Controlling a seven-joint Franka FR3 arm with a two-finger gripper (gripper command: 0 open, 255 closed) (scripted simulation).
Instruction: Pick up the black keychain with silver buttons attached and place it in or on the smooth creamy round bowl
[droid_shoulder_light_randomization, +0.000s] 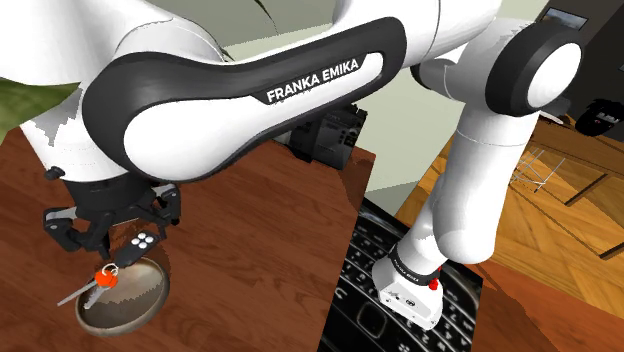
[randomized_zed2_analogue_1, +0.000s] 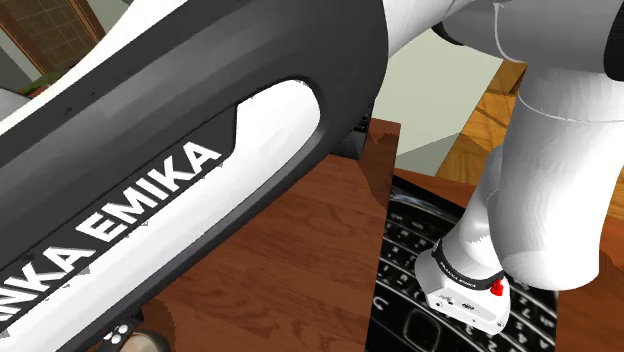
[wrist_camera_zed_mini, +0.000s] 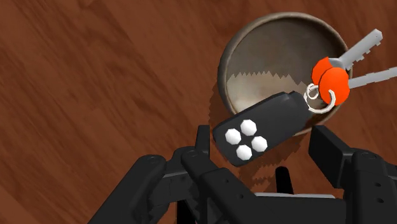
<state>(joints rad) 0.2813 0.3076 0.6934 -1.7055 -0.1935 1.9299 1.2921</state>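
The keychain's black fob (wrist_camera_zed_mini: 261, 127), with its small pale buttons, lies across the near rim of the round bowl (wrist_camera_zed_mini: 254, 51), which is brownish with a pale inside. Its orange-headed silver keys (wrist_camera_zed_mini: 337, 76) stick out over the bowl's opposite rim. In the shoulder view the fob (droid_shoulder_light_randomization: 147, 240) sits at the bowl's (droid_shoulder_light_randomization: 130, 305) upper right edge and the keys (droid_shoulder_light_randomization: 95, 283) hang off its left edge. My gripper (wrist_camera_zed_mini: 264, 145) hovers just above the fob. Its fingers (wrist_camera_zed_mini: 329, 147) are spread wide and do not touch the fob. In the shoulder view the gripper (droid_shoulder_light_randomization: 110, 228) is above the bowl.
The bowl rests on a brown wooden table (droid_shoulder_light_randomization: 250, 250) near the shoulder view's lower left. A dark boxy object (droid_shoulder_light_randomization: 325, 135) stands at the table's far edge. The arm's base (droid_shoulder_light_randomization: 410, 290) sits on a black keypad-patterned stand (droid_shoulder_light_randomization: 365, 310). Wooden floor (droid_shoulder_light_randomization: 560, 230) lies to the right.
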